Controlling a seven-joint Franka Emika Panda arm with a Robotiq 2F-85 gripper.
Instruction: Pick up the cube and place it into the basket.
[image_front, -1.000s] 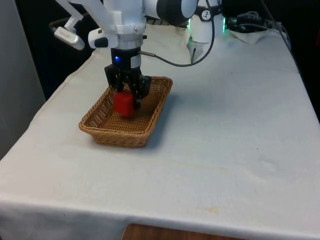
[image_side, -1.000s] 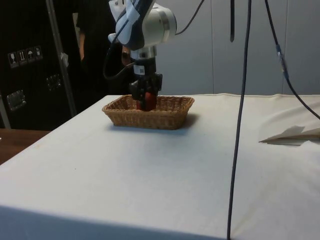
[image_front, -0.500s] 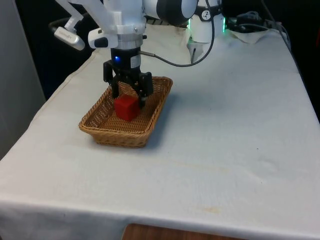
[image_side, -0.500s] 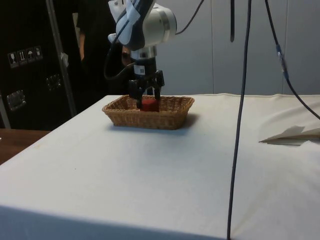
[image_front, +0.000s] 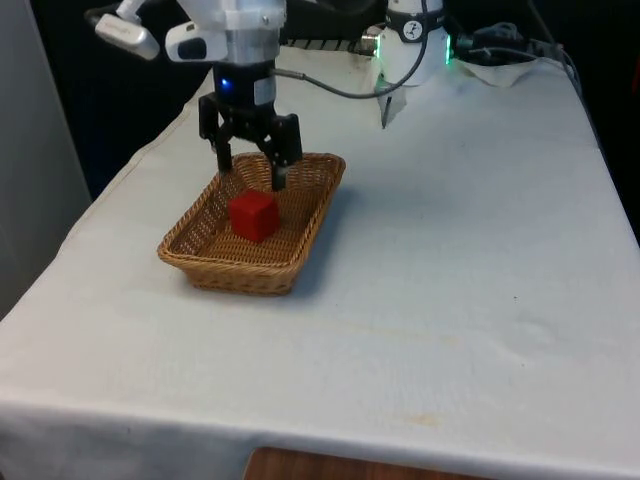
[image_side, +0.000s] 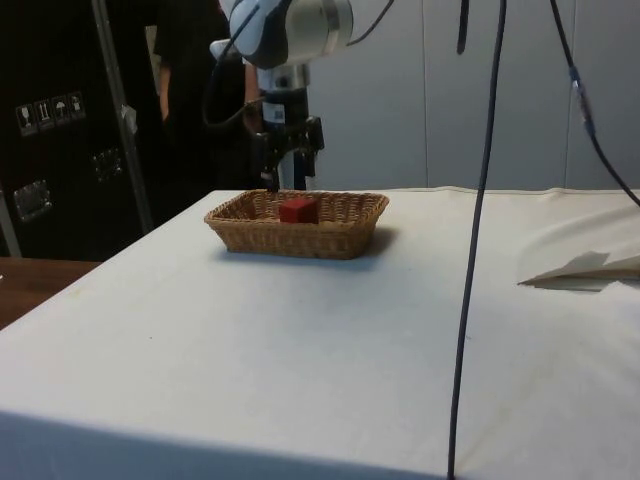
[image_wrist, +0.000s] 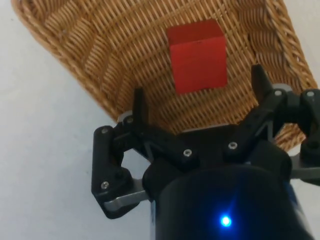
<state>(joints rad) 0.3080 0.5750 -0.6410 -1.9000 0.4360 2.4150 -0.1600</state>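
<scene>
The red cube (image_front: 253, 215) lies on the floor of the wicker basket (image_front: 196, 263), free of any grip; the claw (image_front: 249, 172) hangs above it, fingers spread and empty — the placing looks done; what remains, I judge, is only clearing the arm off the surface (image_front: 460, 280).

A robot lab: cloth-draped table (image_front: 450, 250), hanging cables (image_side: 480, 200), dark cabinets (image_side: 50, 150).

A white-clothed table (image_front: 470, 300) stands before dark cabinets (image_side: 60, 150) and a pale wall (image_side: 400, 110).
</scene>
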